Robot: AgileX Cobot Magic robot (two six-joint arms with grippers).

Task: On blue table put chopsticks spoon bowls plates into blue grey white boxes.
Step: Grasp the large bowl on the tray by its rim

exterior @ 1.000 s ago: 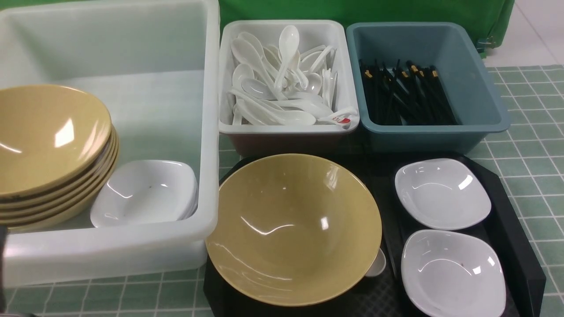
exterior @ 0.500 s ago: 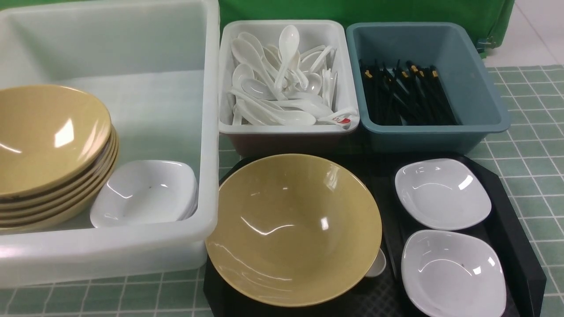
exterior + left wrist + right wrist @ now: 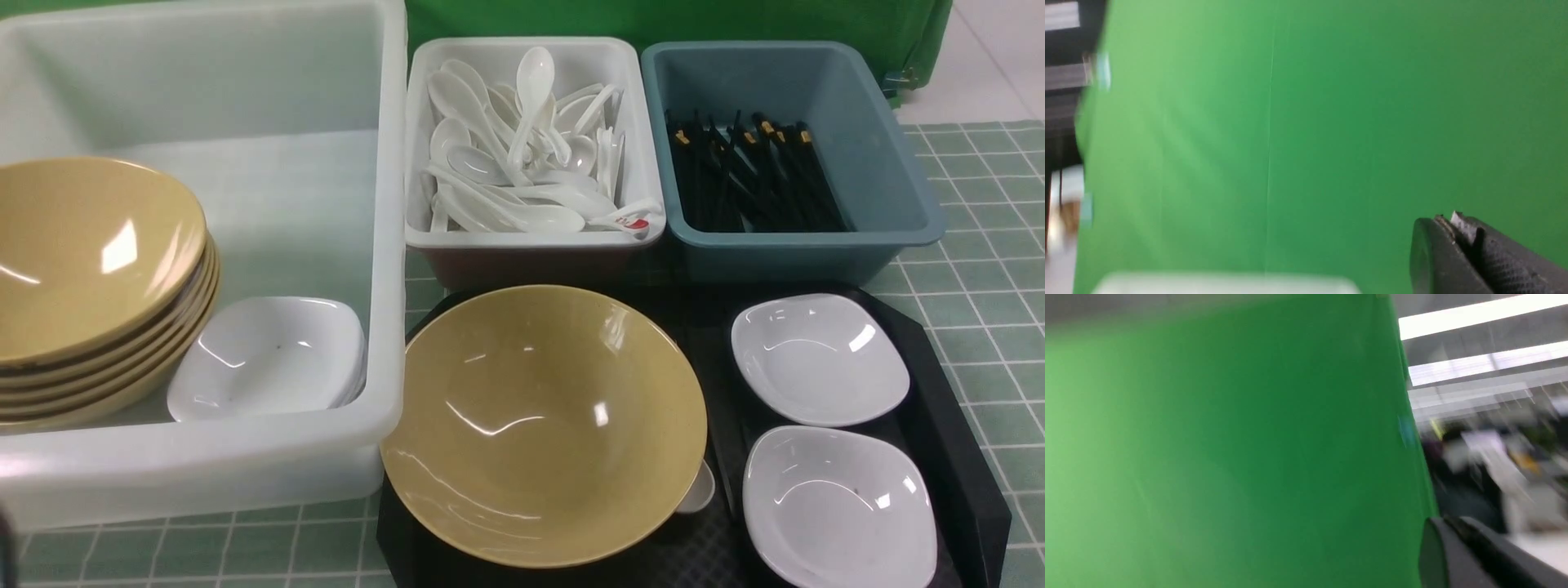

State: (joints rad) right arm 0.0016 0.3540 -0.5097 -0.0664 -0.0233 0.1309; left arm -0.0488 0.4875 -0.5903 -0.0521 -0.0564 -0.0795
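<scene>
Left claw (image 3: pixel 1447 222), right claw (image 3: pixel 1438 523) closed, three boxes (image 3: pixel 204 482) (image 3: pixel 531 240) (image 3: pixel 775 261)

front overlooks table (image 3: pixel 963 327); both wrists face backdrop (image 3: pixel 1290 122).

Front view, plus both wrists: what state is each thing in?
large tub: holds stacked bowls, nested plates
white box: full of spoons
blue-grey box: holds chopsticks
loose bowl: upright, empty, on tray
loose plates: upright, empty, on tray
left gripper: shut, empty
right gripper: shut, empty
</scene>
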